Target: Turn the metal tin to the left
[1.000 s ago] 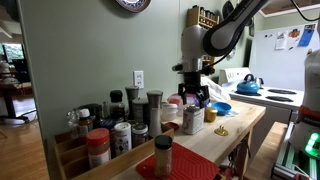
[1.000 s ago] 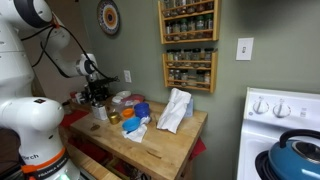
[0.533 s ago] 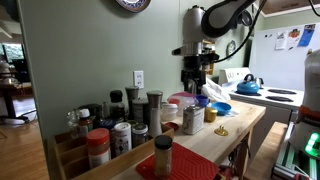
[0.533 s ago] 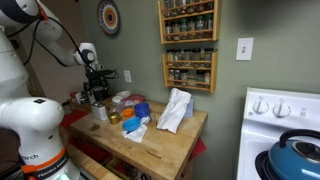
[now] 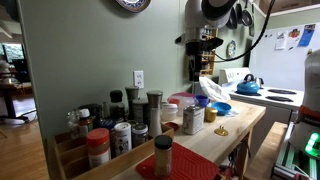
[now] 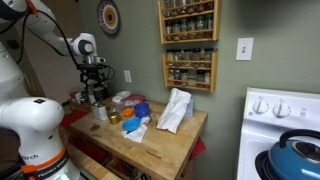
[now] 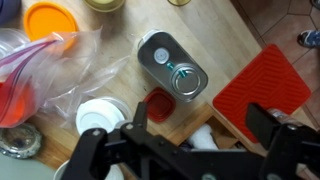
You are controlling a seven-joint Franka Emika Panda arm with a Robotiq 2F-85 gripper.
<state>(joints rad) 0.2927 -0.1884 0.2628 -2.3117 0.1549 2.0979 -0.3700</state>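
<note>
One metal tin [image 7: 172, 68] upright below pincer [image 7: 200, 125]; jaws apart, empty. One red mat [image 7: 262, 85], probably silicone.

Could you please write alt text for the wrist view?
Seen from above, the metal tin stands on the wooden counter beneath the open, empty gripper. A red ribbed mat lies right of it, a plastic bag left.

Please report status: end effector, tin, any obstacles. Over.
End effector open, empty, high above metal tin. Tin upright, not gripped. Plastic bag and red cap close beside it.
</note>
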